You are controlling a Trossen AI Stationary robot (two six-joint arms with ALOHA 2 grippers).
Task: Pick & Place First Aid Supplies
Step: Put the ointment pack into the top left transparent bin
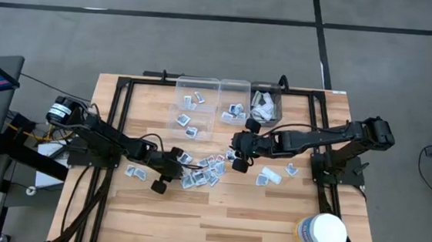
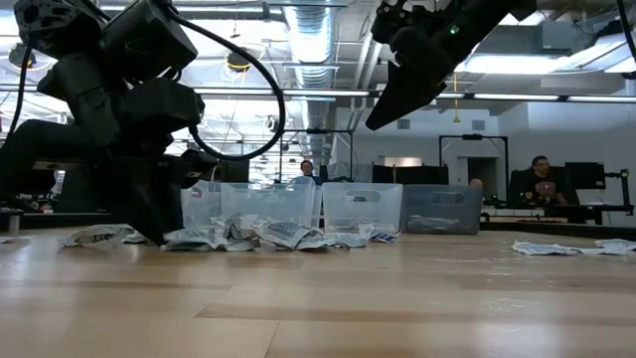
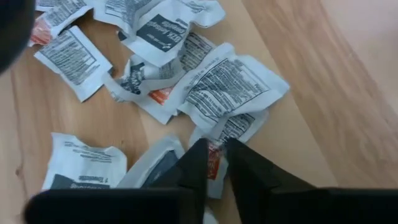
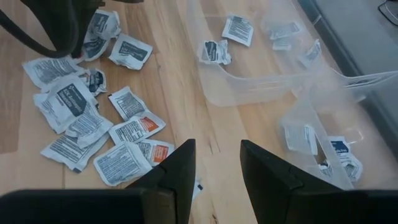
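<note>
The left gripper (image 3: 212,163) is pressing down into the heap of packets (image 1: 200,171) with its fingers nearly together, pinching the edge of a red-printed packet (image 3: 214,163). Neighbouring packets are overlapping just ahead of the tips, so two may be lifting together or the thin edge slipping out. The right gripper (image 4: 214,163) is hanging parted and empty, between heap and clear bins (image 4: 261,68).
</note>
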